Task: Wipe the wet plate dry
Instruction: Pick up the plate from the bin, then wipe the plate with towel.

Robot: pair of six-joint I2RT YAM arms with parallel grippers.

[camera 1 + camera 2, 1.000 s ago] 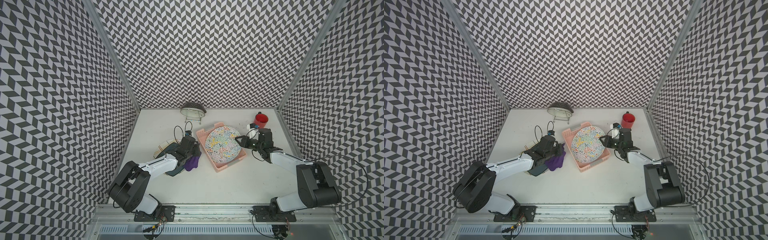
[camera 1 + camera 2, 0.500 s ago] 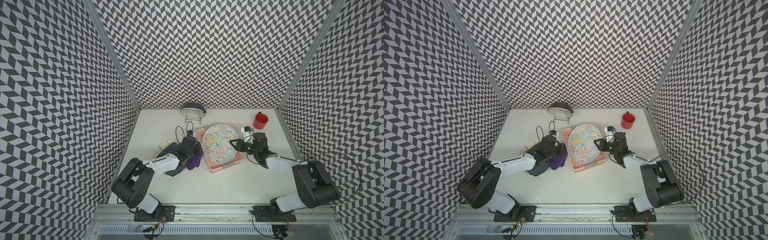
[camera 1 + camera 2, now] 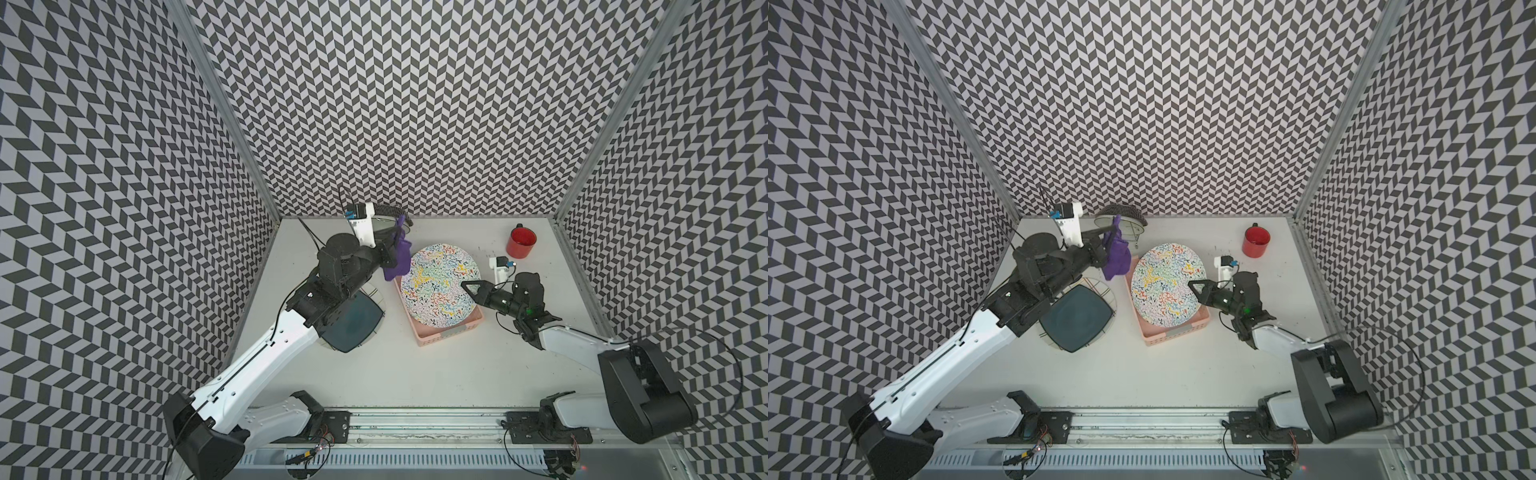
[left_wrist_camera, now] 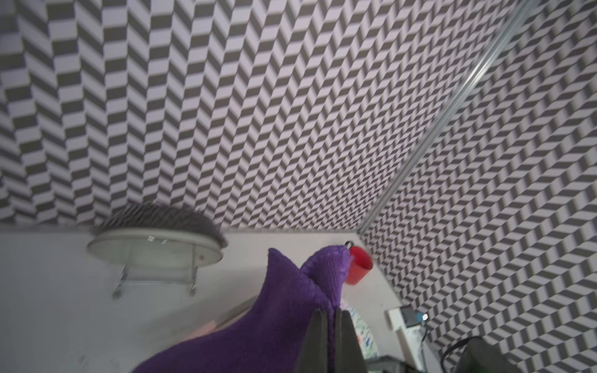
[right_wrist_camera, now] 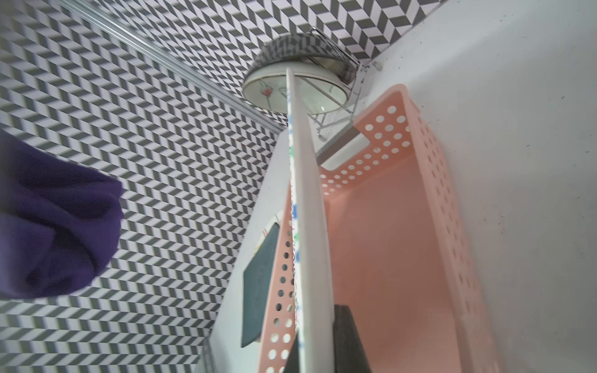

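- White tabletop (image 3: 415, 374), lower middle of both top views: everything sits on it.
- Pink perforated plastic basket (image 3: 451, 334), centre frame: nothing loose inside in the right wrist view, only the plate is over it.
- Round white plate with multicolour squiggles (image 3: 440, 286), centre frame: roughly flat over the basket, patterned face up. Can't tell if its lower rim rests on the basket floor. Wetness not visible.
- Dark teal square plate (image 3: 353, 324), left of centre, on a round wire rack: not involved.
- Purple microfibre cloth (image 3: 397, 262), just upper left of the plate: near the rim, apart from the face in the right wrist view (image 5: 55, 232). Judged: pick-ups done, wiping not begun, whole wipe left.
- Red metal mug (image 3: 521, 242), upper right: looks empty.
- Right gripper (image 3: 468, 286): fingers clamped on the plate's right rim.
- Left gripper (image 4: 330, 318): fingers pinched together on the cloth.
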